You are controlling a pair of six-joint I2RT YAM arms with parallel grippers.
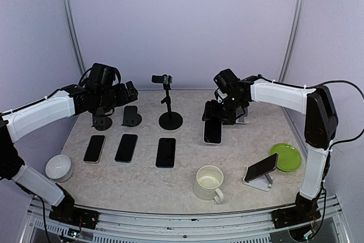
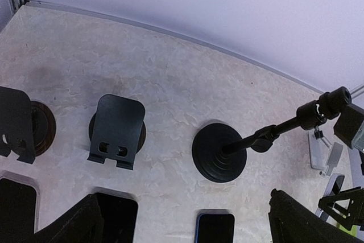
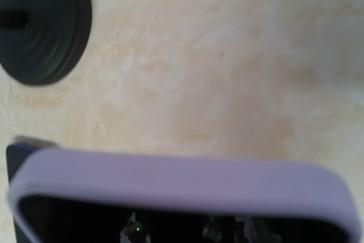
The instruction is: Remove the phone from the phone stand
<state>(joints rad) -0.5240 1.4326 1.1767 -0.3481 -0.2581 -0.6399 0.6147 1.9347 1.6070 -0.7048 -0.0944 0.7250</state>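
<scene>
A phone (image 1: 212, 131) in a lilac case hangs nearly upright just above the table at the back right, with my right gripper (image 1: 219, 114) shut on its upper part. In the right wrist view the phone's lilac edge (image 3: 182, 183) fills the bottom and hides the fingers. Just behind it stands a small white phone stand (image 1: 245, 119) with nothing on it. My left gripper (image 1: 128, 93) is open above the back left, its fingers (image 2: 74, 226) spread wide over the table with nothing between them.
Two black stands (image 2: 116, 129) (image 2: 17, 120) and a tall stand on a round black base (image 1: 170, 120) line the back. Three dark phones (image 1: 126, 148) lie flat in a row. Another phone leans on a white stand (image 1: 260, 183) beside a green plate (image 1: 286, 157), near a mug (image 1: 209, 182); a white bowl (image 1: 58, 167) is far off at the front left.
</scene>
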